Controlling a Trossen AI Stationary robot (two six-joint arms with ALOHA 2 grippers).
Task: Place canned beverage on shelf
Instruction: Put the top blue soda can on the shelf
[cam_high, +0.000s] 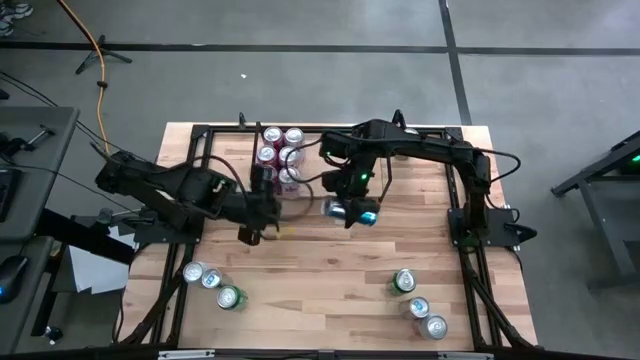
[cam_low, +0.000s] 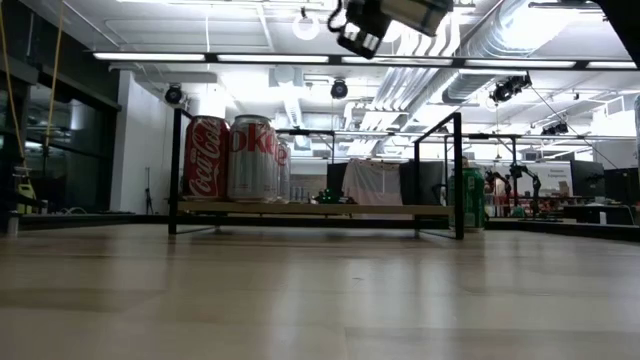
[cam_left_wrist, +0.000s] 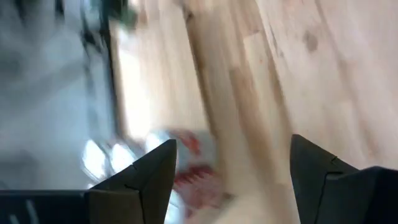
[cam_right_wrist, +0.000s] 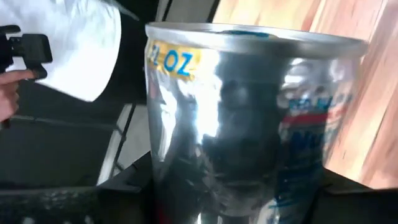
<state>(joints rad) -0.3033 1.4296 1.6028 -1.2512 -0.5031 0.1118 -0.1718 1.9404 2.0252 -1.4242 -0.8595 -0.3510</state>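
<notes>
Your right hand (cam_high: 352, 212) is clamped on a silver can (cam_right_wrist: 249, 118), which fills its wrist view. From above, that hand hangs over the middle of the table (cam_high: 330, 290), just in front of the shelf (cam_high: 300, 135) and a little right of the cans (cam_high: 280, 155) already stacked there. You're in the carry step: the can is picked up but not yet set down.

The shelf sits at the far side of the table. In the low view, red cans fill its left end and the light wood base (cam_low: 370, 210) to their right is bare. That's likely your target. The next move calls for bringing the can over the front rod, turning it upright and keeping it clear of the stacked cans, then lowering it onto the base before you let go.

The right arm reaches in from the table's right edge, bent at the elbow, wrist pointing down. Your left hand (cam_high: 250, 232) is near the shelf's front left corner, high over the table, fingers (cam_left_wrist: 155, 174) apart and holding nothing. Watch the gap between the two hands; they're close.

More cans wait at the near left (cam_high: 210, 282) and near right (cam_high: 418, 300).
</notes>
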